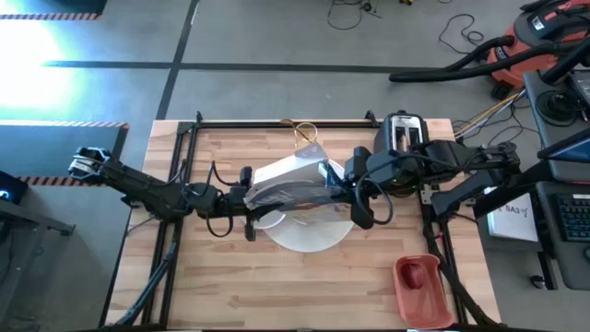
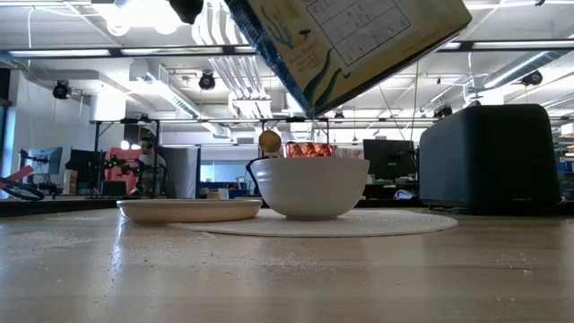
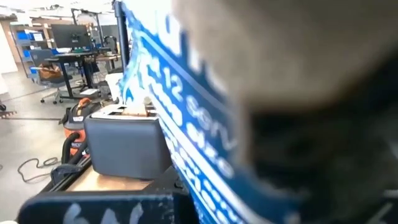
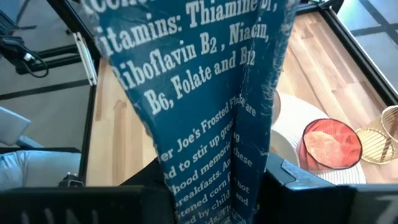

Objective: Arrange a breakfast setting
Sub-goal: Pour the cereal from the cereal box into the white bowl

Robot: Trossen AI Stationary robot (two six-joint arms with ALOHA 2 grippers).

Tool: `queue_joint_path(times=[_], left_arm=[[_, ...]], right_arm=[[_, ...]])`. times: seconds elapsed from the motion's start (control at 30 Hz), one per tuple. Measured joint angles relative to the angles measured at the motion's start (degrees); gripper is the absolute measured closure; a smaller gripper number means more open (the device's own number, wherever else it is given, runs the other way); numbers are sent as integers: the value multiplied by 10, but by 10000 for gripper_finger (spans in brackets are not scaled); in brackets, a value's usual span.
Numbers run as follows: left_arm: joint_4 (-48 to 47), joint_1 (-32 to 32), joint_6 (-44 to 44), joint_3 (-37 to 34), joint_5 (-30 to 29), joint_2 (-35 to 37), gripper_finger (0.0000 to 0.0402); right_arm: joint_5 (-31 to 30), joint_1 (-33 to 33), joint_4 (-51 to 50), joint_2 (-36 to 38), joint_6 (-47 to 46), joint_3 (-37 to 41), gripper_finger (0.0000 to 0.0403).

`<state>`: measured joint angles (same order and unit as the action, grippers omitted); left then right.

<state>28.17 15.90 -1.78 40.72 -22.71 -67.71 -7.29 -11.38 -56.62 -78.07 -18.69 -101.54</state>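
Cereal box (image 1: pixel 293 177) tilted over bowl (image 2: pixel 309 187), right fingers (image 4: pixel 249 180) clenched on it; left fingers also closed on it (box at 12 o'clock). Risk: cereal spilling onto desk (image 1: pixel 277 295).

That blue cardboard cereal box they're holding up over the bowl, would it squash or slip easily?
Probably squashable: the blue cardboard cereal box looks thin-walled and creased where the right gripper pinches it. Likely light, hanging tilted above the white bowl. Its printed surface may be somewhat slick, so a slip seems possible.
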Motion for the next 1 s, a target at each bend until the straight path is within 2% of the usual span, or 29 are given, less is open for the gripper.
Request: queue_joint_path(times=[0.33,0.63,0.73,1.0], left_arm=[[-29,-4,14,-8,-1,38,349],[-167,-23,9,56,-1,63,349],[-257,-26,8,102,-18,64,349],[-664,-30,112,272,-219,67,350]], right_arm=[[-3,7,22,-2,-30,5,286],[-6,10,16,-2,-58,5,221],[-5,13,-1,-1,-75,4,199],[3,35,-132,2,-153,-24,182]])
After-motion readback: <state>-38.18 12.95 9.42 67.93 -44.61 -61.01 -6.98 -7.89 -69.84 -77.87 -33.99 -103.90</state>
